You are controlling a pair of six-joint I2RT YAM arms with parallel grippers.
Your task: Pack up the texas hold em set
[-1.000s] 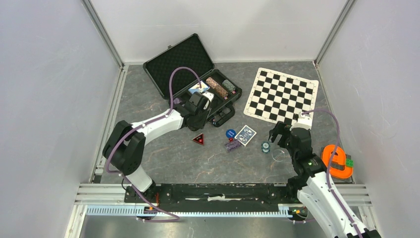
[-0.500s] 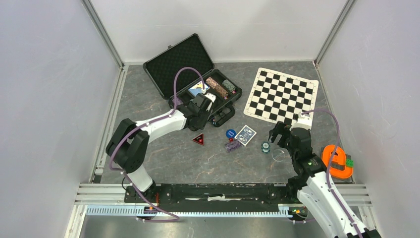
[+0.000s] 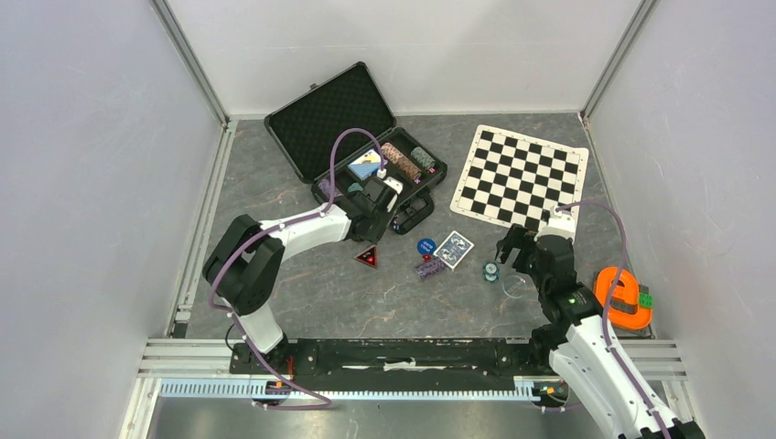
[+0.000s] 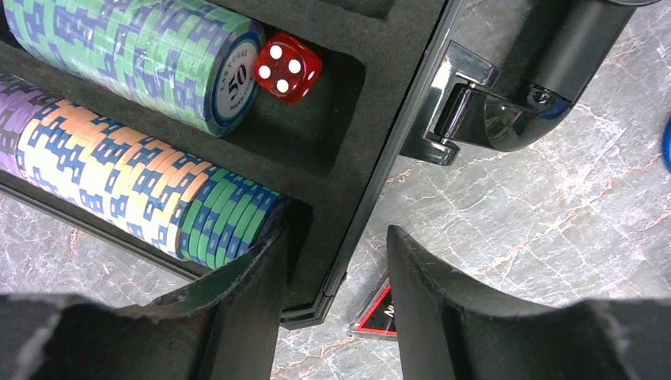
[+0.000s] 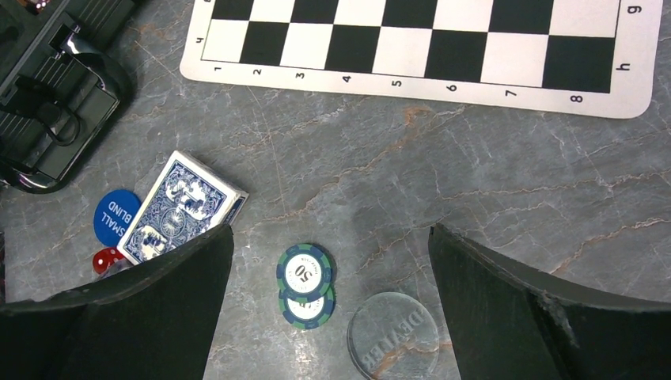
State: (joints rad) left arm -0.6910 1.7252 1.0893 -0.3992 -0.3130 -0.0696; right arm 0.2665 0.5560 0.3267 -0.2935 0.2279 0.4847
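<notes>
Black briefcase [image 3: 334,114] lies open at upper centre of the top view, with my left tool [image 4: 336,233] parted and empty astride its front rim. Two green chips [image 5: 306,285] lie squarely between the fingers of my right tool [image 5: 330,237], spread wide and empty, so I judge that arm nearer.

- In my left wrist view, the triangular plaque [image 4: 373,317] shows only one corner, the rest behind the left gripper [image 4: 336,245].
- In my right wrist view, a red die [image 5: 103,259] is half hidden, and the chess mat [image 5: 427,39] runs off the far edge.
</notes>
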